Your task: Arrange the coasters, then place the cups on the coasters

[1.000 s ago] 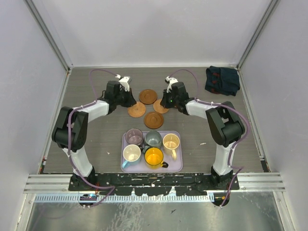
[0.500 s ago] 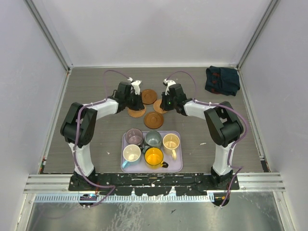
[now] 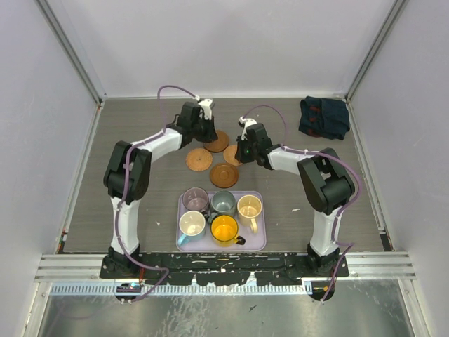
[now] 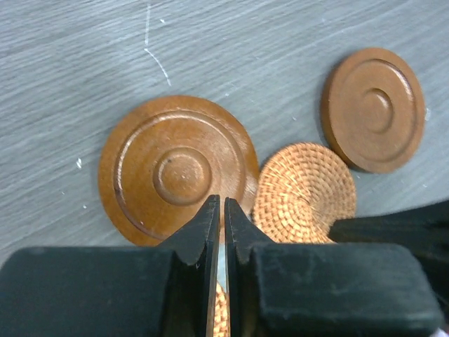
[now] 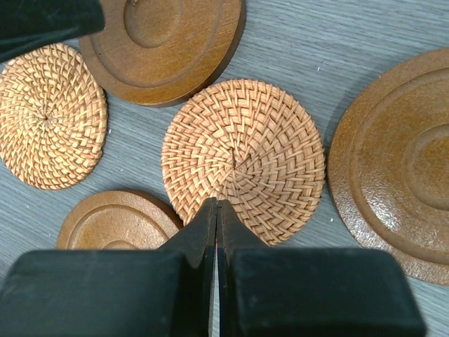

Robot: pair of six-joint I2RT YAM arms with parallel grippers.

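I'm looking into a box of plain white walls [image 3: 224,42] around a grey wood-grain tabletop [image 3: 140,182].

A lavender tray [image 3: 258,235] sits at the middle of the near edge, between the two arm bases. It holds all five cups [image 3: 224,203] upright, three in its far row and two in its near row. A dark blue cloth [image 3: 323,116] lies bunched in the far right corner.

The five coasters [image 3: 224,175] lie in a loose cluster on the bare tabletop just beyond the tray, toward the far edge. Three are ringed wood and two are woven.

The left gripper [image 4: 217,207] hangs over the far side of that cluster. Its fingers are all but together, with only a thin slit between them and nothing clamped. The tips sit above the rim of a wooden coaster [image 4: 179,168], and a woven coaster [image 4: 303,193] lies edge to edge with it on the right.

The right gripper [image 5: 216,205] comes in from the other side with its fingers pressed together and empty. Its tips are at the edge of that same woven coaster. I cannot tell whether either pair of tips touches the coaster below it.
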